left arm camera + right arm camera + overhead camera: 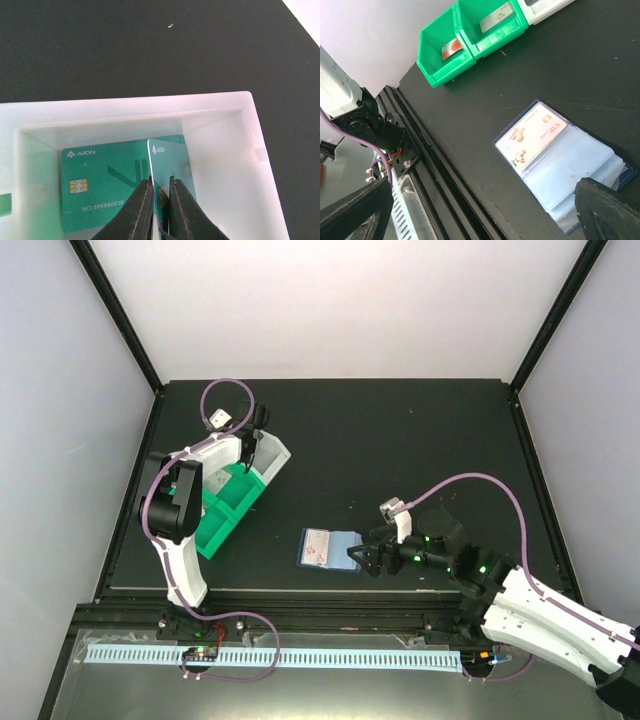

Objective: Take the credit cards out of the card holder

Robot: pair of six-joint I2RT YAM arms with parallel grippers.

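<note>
Left tool (161,187) grips a green card (170,160) upright in the white bin (220,100); release low so it drops flat. Right tool (360,558), open, beside the holder (343,543).

we've got the card holder (345,545) lying open front-middle on the table (420,440), VIP card (532,137) in its left pocket, row of bins (222,523) back-left, far bin (220,145) holding a flat AION card (100,190), upright AION card (172,165) over its right end, between the fingers of the left gripper (161,180)

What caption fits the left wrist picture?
The left gripper pinches a green card above a second green card lying in the white bin.
</note>
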